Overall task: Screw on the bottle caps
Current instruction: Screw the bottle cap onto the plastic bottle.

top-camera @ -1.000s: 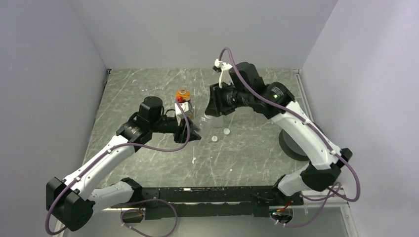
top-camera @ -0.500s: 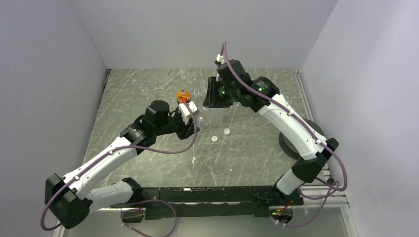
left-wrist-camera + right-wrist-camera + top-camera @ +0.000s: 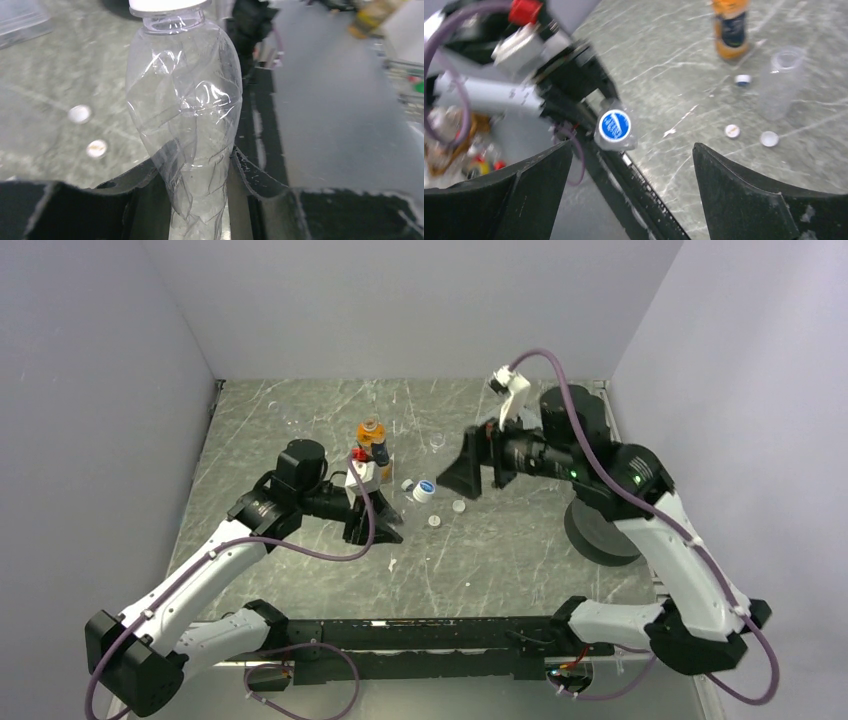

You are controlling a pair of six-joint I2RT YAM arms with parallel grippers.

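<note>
Sitting in the left gripper [image 3: 197,172] — a clear bottle [image 3: 185,100], blue-topped cap [image 3: 614,125] on.

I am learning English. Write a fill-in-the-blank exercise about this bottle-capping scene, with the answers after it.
1. The left gripper is shut on a clear plastic ____.
2. The cap on that bottle has a ____ top.
3. The jaws of the right gripper stand ____ and hold nothing.
4. The orange bottle stands ____ on the table.

Missing words: bottle; blue; open; upright.
</note>
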